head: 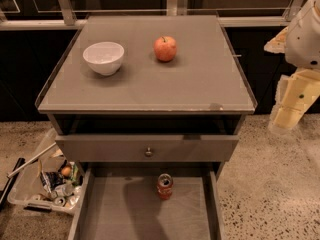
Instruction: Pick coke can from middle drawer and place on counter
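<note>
- Spanning the middle of the view, the large flat grey rectangular counter (200, 84) has a thin clear raised rim and a small chip on its front edge.
- Below it, the wide shallow grey middle drawer (125, 209) is pulled out, showing a plain flat floor and low straight side walls.
- Between these two, a grey drawer front with a small round metal knob (100, 148) is slightly out.
- The cream-and-white gripper (292, 104) hangs at the right edge of the view, beside the counter's right side and well apart from the can. It holds nothing, and it is fully open.
- A clear plastic litter bin (22, 194) sits on the speckled floor to the left.
- A white round bowl (103, 57) stands on the counter's left rear.
- A round red-orange apple (165, 48) rests near the bowl, stem up.
- The small red cylindrical coke can (164, 186) stands upright near the back of the middle drawer's floor, right of centre and clear of both walls. Its long axis is vertical and its silver pull-tab top faces up. Faint white lettering marks its side.
</note>
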Motion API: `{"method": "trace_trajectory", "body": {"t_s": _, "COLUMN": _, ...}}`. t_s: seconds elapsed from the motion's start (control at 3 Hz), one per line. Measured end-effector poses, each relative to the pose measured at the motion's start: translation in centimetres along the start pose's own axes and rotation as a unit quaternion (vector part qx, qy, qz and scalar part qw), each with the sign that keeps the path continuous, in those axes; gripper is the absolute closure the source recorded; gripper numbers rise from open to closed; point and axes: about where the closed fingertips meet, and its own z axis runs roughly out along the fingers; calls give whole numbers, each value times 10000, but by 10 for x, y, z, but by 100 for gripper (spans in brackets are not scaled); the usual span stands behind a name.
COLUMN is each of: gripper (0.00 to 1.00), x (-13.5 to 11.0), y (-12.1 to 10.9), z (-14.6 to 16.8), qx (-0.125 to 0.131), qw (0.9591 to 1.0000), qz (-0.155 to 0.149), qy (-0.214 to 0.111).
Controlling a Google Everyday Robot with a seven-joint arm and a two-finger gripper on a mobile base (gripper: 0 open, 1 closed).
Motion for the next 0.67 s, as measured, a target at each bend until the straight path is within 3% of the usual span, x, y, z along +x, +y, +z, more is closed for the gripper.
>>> {"method": "trace_trajectory", "body": {"t_s": 0.67, "gripper": 0, "x": 1, "y": 5, "z": 3, "qx": -28, "qw": 9999, "qz": 24, "qy": -110}}
